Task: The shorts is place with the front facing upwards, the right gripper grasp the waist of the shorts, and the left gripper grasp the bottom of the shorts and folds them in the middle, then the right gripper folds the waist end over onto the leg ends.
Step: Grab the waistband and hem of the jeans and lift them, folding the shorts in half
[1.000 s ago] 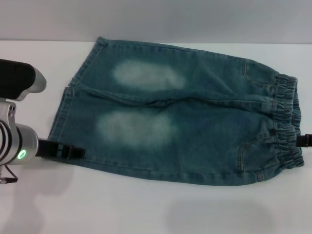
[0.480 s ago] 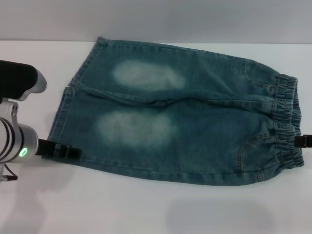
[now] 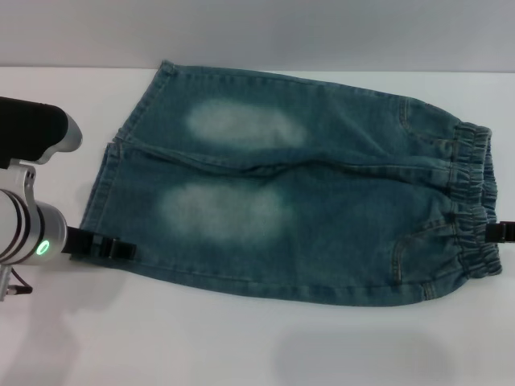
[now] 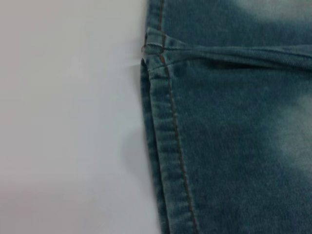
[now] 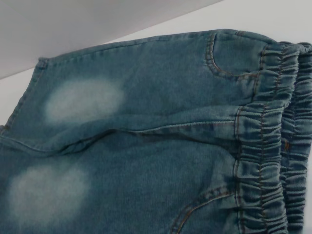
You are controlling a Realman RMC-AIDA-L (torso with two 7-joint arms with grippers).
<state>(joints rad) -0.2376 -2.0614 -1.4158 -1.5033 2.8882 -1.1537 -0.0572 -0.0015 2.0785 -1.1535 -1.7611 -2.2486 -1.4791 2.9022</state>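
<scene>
Left gripper (image 3: 113, 248) low at near corner of leg hem (image 3: 100, 211), fingertips touching or just beside the denim edge; jaw gap not readable, nothing seen clamped. Shorts (image 3: 290, 201) flat on white table (image 3: 241, 346), front up, long axis running left to right: hems toward left arm, elastic waist (image 3: 471, 205) toward right. Right gripper (image 3: 500, 232) barely in view at near end of waistband, just beside it; opening cannot be told. Each arm nearest its own end.

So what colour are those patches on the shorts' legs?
Faded whitish patches on blue-green denim shorts, clearest in the head view.
</scene>
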